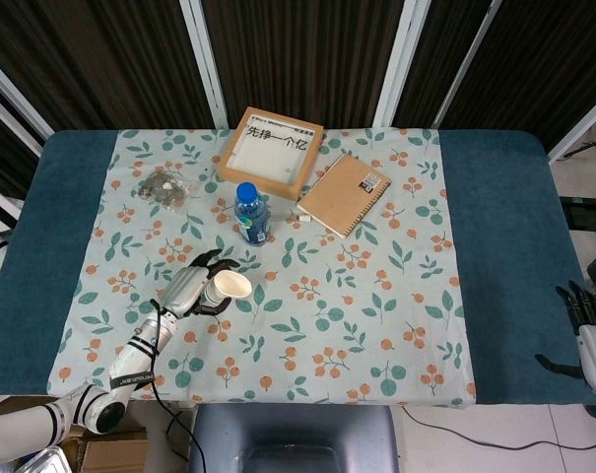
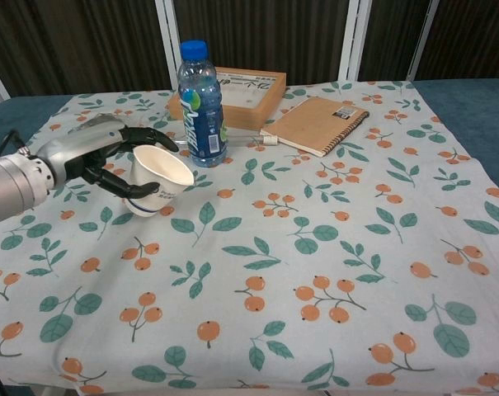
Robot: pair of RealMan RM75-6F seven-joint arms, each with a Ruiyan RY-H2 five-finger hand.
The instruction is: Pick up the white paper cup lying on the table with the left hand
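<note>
White paper cup is already wrapped in the left hand and tilted mouth-up, so just lift slow without crushing it or clipping the water bottle.

Dark slatted wall panels with white posts behind the table.

The white paper cup sits in the left hand, at seven o'clock from the blue-capped plastic water bottle.
</note>
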